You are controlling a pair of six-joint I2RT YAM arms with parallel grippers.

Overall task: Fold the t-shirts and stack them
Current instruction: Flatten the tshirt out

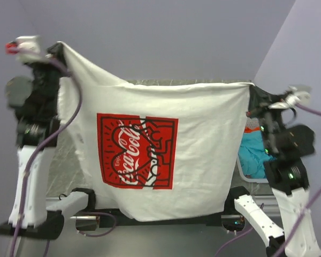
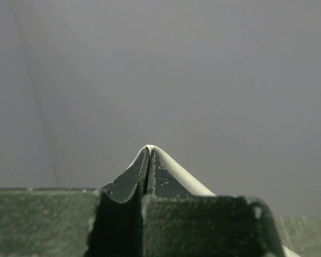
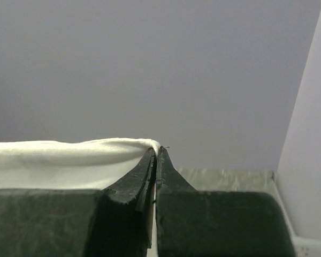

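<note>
**White Coca-Cola t-shirt, hung spread between two tools**

Item: white cloth t-shirt with a red square Coca-Cola print (image 1: 203, 134)

Location: in the air above the table (image 3: 224, 179), stretched wide like a curtain between the two arms. The print faces the overhead camera and the lower hem hangs down near the arm bases.

Holders: left tool (image 2: 150, 152) clenched on the upper left corner, with a thin fold of white cloth pinched at the very fingertips. Right tool (image 3: 156, 152) clenched likewise on the upper right corner. The left corner sits higher than the right, so the top edge slopes.

Handling, as judged: light and limp, with no stiffness of its own. It sags between the holds and drapes wherever unsupported. Not fragile. So shallow a fingertip pinch could slip if tugged.

Best holds: corners and hems, where the cloth doubles and gives the pads something to bite.

Also present: teal t-shirt (image 1: 254, 155) and red-orange t-shirt (image 1: 250, 127), crumpled in a white plastic basket (image 1: 251, 178) at the right, partly hidden by the right arm
</note>
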